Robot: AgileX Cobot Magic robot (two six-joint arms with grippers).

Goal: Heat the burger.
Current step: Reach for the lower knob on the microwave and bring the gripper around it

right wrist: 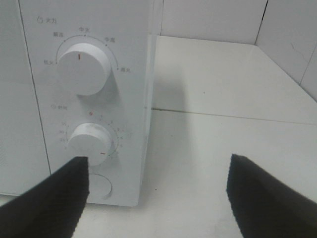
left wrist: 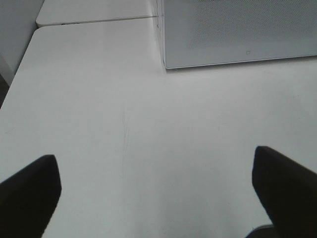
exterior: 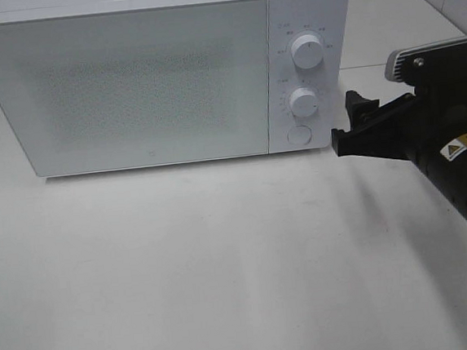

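Observation:
The burger is out of view in every frame. A white microwave (exterior: 127,78) stands at the back of the table with its door closed. My right gripper (exterior: 345,123) is open and empty, just right of the microwave's control panel at the height of the lower knob (exterior: 303,101). In the right wrist view the right gripper (right wrist: 156,163) has one fingertip in front of the lower knob (right wrist: 90,141) and the round button (right wrist: 99,186). My left gripper (left wrist: 153,156) is open over bare table, with the microwave's lower corner (left wrist: 237,29) ahead of it.
An upper knob (exterior: 308,51) sits above the lower one on the panel. The white table (exterior: 224,258) stretches in front of the microwave. A tiled wall (right wrist: 287,29) rises behind the table to the right of the microwave.

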